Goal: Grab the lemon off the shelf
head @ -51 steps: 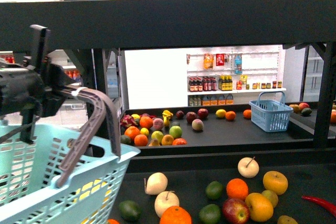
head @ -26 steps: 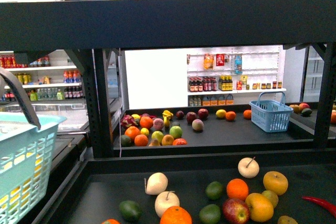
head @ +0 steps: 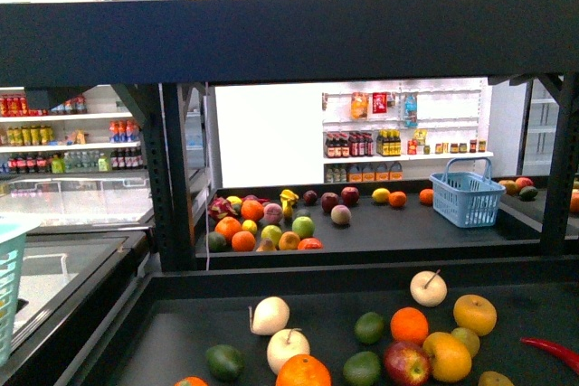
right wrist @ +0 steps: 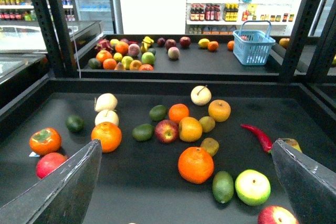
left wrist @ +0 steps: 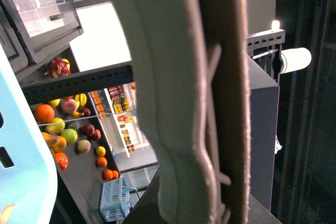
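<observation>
Right tool [right wrist: 184,192] wide open, empty, above shelf [right wrist: 157,182] fruit; left tool [left wrist: 210,129] clamps grey basket handle [left wrist: 173,129]; lemon [right wrist: 203,43] far ahead.

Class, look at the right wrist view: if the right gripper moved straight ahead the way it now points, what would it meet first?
Probably the large orange on the black tray of the shelf, which lies about midway between the open right gripper's fingers. Depth is unclear, so it might pass above it.

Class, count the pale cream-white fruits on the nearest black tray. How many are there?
3. The rear-left pale fruit, the front-left pale fruit just nearer the robot, and the stemmed pale fruit further right and back. Others may lie outside the pictures.
</observation>
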### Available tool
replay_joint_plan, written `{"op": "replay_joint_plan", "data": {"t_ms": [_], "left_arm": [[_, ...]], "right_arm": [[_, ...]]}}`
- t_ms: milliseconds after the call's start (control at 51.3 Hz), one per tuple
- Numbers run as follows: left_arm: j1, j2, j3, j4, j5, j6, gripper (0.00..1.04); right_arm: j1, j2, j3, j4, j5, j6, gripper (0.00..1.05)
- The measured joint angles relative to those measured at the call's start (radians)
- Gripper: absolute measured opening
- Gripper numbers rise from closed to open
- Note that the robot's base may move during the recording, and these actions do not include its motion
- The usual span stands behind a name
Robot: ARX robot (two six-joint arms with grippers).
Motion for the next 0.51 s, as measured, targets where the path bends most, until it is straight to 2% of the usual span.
{"op": "replay_joint_plan", "data": {"t_ms": [506], "left_arm": [[0.053,0.166,0.104,0.124,0.05,-0.071,0.08]], "right_arm": [[0.0,0.0,0.0,0.0,0.0,0.0,0.97]]}}
